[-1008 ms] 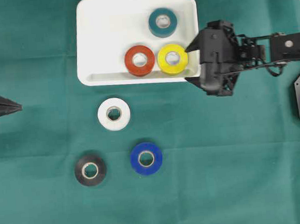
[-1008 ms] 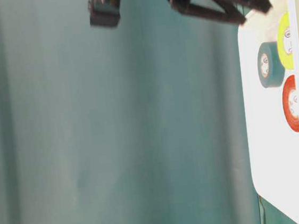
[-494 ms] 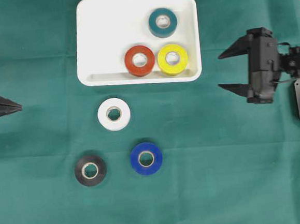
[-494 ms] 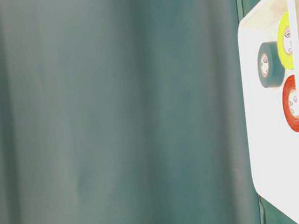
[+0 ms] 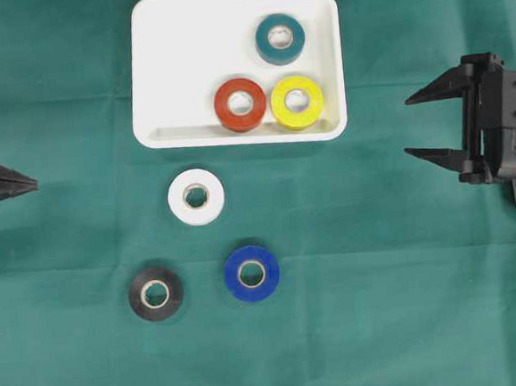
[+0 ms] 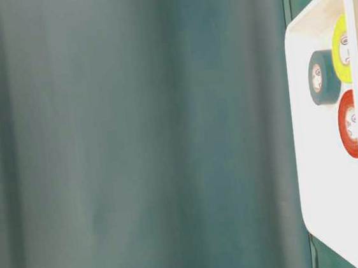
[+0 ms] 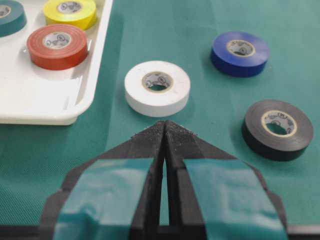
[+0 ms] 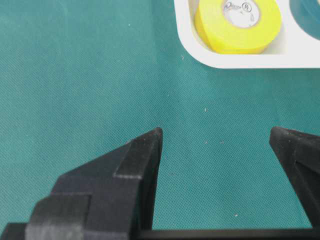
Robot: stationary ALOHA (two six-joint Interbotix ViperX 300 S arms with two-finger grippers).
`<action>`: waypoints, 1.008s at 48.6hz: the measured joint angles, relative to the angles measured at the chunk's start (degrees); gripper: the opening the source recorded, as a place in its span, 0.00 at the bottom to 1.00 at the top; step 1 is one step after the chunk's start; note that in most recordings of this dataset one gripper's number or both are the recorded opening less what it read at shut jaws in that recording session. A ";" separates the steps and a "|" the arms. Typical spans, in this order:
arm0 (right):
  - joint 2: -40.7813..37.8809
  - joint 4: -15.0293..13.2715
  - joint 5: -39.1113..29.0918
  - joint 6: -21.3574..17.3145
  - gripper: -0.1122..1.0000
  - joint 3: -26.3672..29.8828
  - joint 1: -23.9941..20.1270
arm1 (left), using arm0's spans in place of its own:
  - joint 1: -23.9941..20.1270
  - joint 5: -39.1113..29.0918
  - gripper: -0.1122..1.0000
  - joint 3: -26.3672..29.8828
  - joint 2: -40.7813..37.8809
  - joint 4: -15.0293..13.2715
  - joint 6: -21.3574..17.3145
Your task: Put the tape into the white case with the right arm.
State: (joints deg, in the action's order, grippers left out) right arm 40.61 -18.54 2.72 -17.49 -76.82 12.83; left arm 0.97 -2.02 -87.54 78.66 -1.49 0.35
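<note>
1. Green woven cloth covers the whole worktop (image 5: 411,324); nothing of the room beyond it shows.
2. Your all-black right pincer (image 5: 424,124) hangs at the right edge of the overhead frame, fingers apart and holding nothing.
3. The shallow white plastic case (image 5: 176,65) at upper centre already holds a teal roll (image 5: 280,37), a red roll (image 5: 240,104) and a yellow roll (image 5: 297,101).
4. Go next for the white tape roll (image 5: 196,196), just below the case; a blue roll (image 5: 252,272) and a black roll (image 5: 155,293) lie lower.
5. Straddle the roll's sides, lift clear of the rim, and release over the bare upper-left floor.
6. The left pincer (image 7: 164,131), blue-banded, sits pressed together at the left edge.
</note>
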 measured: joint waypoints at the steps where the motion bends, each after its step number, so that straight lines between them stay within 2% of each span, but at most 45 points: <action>1: 0.09 0.00 -0.09 -0.09 0.63 -0.09 -0.09 | 0.00 0.00 0.11 0.00 0.00 0.00 0.00; 7: 0.18 0.00 0.00 -0.53 0.63 -0.09 -1.05 | 0.00 0.00 0.11 0.00 0.00 0.09 0.00; 12: 0.18 0.09 0.00 -0.62 0.63 -0.35 -3.52 | 0.00 0.00 0.11 0.09 0.00 0.00 0.00; 26: 0.35 0.09 0.62 -0.79 0.63 -1.85 -14.33 | -0.09 0.00 0.11 0.00 0.00 0.09 0.00; 35: 0.35 0.09 0.79 -0.70 0.63 -2.55 -19.51 | -0.09 0.00 0.11 0.00 0.00 0.00 0.00; 41: 0.35 0.00 0.79 -0.79 0.63 -2.72 -22.24 | -0.09 0.00 0.11 0.00 0.00 0.00 0.00; 49: 0.35 0.00 0.79 -0.79 0.63 -2.72 -23.47 | -0.09 0.00 0.11 0.00 0.00 0.00 0.00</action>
State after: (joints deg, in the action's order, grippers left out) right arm 40.96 -18.54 3.52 -18.28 -79.54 -10.63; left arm 0.88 -2.02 -87.54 78.66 -1.49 0.35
